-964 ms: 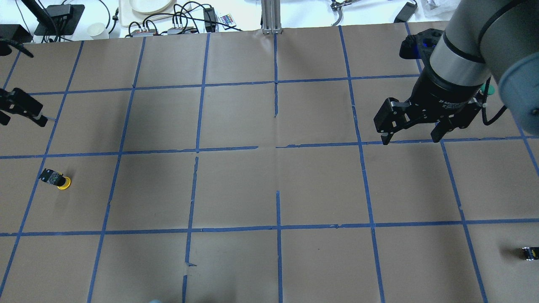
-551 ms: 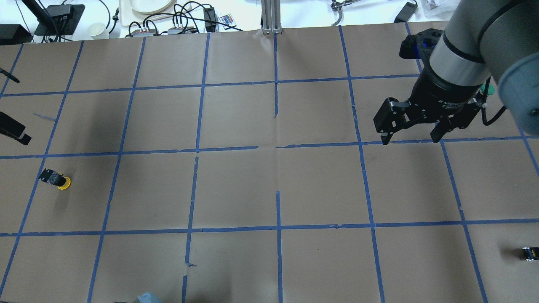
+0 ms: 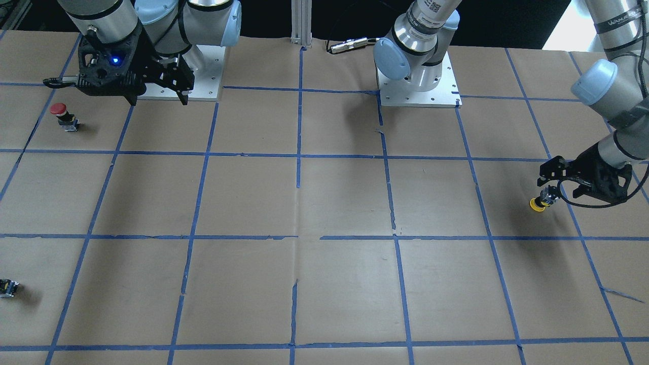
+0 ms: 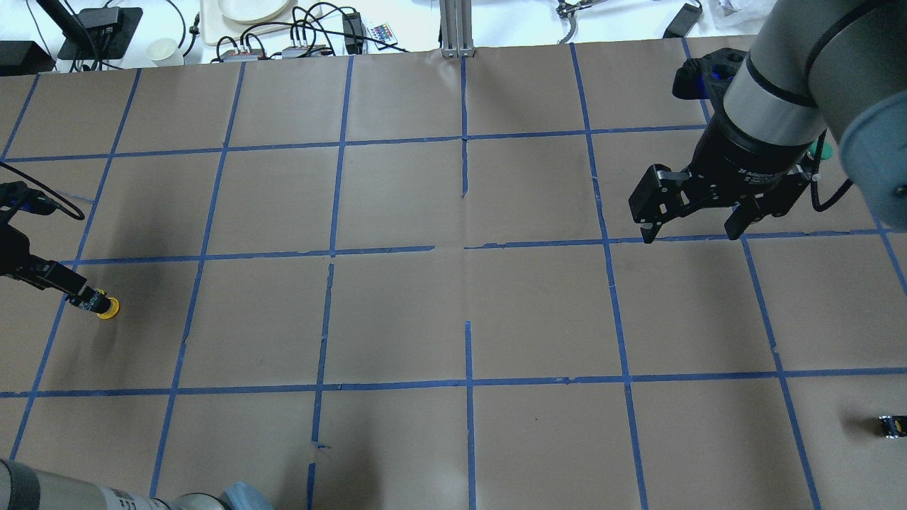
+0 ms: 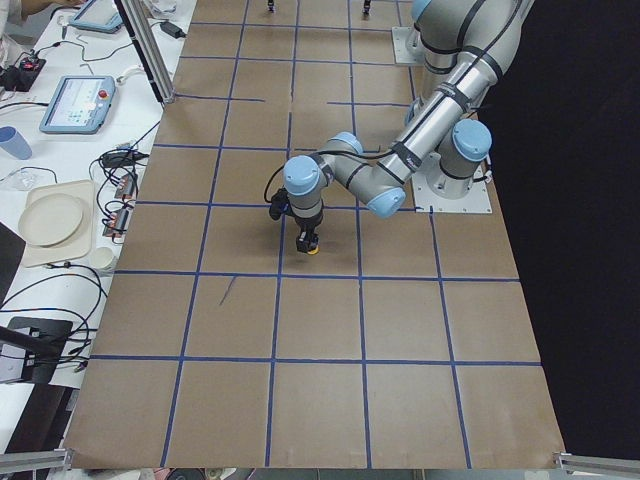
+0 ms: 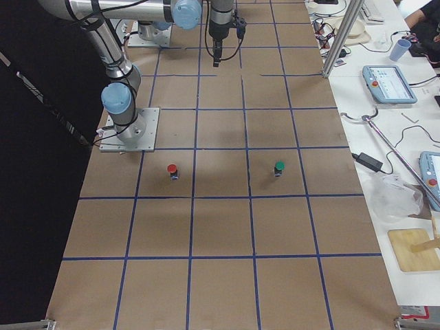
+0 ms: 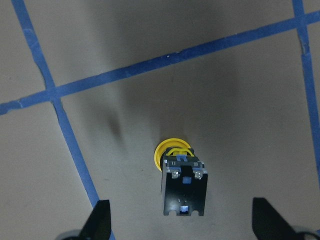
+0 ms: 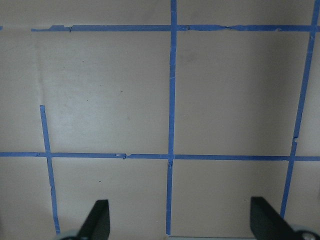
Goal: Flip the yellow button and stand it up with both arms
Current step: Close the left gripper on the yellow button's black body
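Note:
The yellow button (image 4: 106, 307) stands at the table's left side, resting on its yellow cap with the grey-black block pointing up. It also shows in the front view (image 3: 539, 203) and the left wrist view (image 7: 183, 186). My left gripper (image 3: 557, 188) is open and low over the button. In the left wrist view its fingertips (image 7: 100, 221) stand on either side of the block, apart from it. My right gripper (image 4: 689, 235) is open and empty, hovering above the table's right half, far from the button. Its wrist view shows only paper and tape.
A red-capped button (image 3: 60, 112) and a green-capped button (image 6: 279, 167) stand on the right side near the right arm. The small dark block (image 4: 891, 426) at the near right edge of the top view is the red-capped button's base. Brown paper with a blue tape grid (image 4: 468, 248) covers the table.
My left gripper has come from the table's left edge toward the yellow button and now straddles its block. The button and the right arm have not moved.

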{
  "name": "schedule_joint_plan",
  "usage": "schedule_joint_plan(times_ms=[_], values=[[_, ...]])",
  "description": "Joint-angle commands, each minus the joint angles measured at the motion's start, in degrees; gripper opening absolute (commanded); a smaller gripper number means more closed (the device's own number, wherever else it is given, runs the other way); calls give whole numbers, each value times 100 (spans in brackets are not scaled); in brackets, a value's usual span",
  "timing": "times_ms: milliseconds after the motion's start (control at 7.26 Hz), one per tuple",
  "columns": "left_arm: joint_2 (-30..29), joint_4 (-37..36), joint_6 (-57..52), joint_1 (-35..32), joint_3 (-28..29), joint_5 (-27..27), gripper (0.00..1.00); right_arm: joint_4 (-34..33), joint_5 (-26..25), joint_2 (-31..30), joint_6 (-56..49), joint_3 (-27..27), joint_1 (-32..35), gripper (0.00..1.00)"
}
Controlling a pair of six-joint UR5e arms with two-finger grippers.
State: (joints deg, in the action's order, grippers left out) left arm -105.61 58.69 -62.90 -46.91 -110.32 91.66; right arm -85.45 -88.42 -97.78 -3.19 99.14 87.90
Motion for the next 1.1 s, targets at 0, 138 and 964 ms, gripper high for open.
schedule_joint_plan(times_ms=[0,138,964], values=[[-12,-341,-328,-11,-209,1,97,-7,9,-13,2,0,7,100],[-12,-384,-371,-12,-200,1,92,11,9,-13,2,0,7,100],[49,-411,-451,-20,-200,19,27,2,-9,22,-7,0,7,100]])
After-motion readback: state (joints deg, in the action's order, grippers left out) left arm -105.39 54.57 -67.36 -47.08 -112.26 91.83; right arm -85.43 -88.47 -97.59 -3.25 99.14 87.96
